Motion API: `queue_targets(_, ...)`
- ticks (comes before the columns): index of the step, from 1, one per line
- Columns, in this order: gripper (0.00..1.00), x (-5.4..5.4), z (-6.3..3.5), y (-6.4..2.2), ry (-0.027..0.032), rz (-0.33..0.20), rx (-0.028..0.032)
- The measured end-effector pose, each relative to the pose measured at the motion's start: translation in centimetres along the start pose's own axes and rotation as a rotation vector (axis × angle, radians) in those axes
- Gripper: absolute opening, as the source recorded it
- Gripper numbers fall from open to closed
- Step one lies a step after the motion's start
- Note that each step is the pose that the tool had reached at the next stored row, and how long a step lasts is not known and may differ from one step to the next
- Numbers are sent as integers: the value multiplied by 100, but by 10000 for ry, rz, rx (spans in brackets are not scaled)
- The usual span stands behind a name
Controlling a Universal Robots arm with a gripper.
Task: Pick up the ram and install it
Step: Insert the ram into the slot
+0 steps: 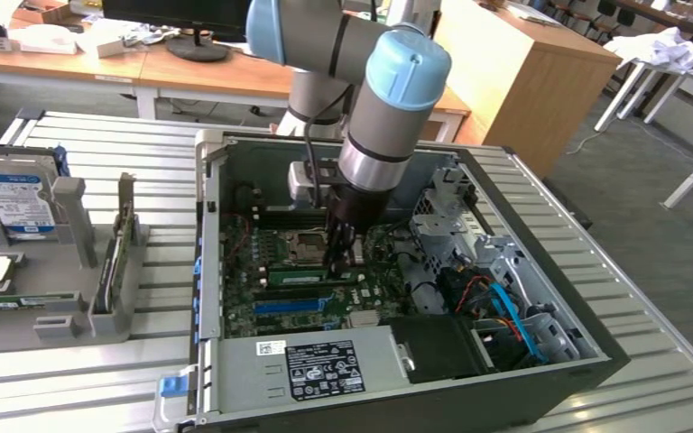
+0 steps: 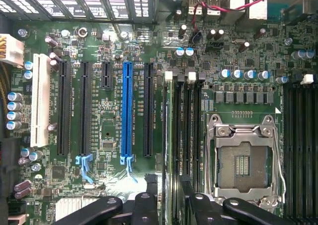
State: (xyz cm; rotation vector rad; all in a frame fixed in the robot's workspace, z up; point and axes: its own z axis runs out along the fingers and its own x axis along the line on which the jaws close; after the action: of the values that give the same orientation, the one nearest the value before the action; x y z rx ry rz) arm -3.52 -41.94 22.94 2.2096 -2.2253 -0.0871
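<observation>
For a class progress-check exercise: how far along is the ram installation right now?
Done: the ram stands edge-up on the motherboard, near the CPU socket. In hand: nothing; the claw is open astride the ram. Left: full seating cannot be confirmed; the claw is inside the case.

In the exterior view the arm (image 1: 383,108) is hiding the motherboard (image 1: 244,311) at twelve o'clock from the pincer (image 1: 344,266), whose tips are blurring into the board. At nine o'clock from the case (image 1: 563,379), the grey rack (image 1: 64,311) is getting cropped by the edge. In the wrist view the pincer's fingers (image 2: 146,205) are being cut off too.
</observation>
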Motion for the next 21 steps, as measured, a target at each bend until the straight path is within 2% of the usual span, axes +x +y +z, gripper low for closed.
queue_targets(18,31,-13,-374,14,-1,0,0)
queue_targets(21,31,-14,-392,15,-2,0,1)
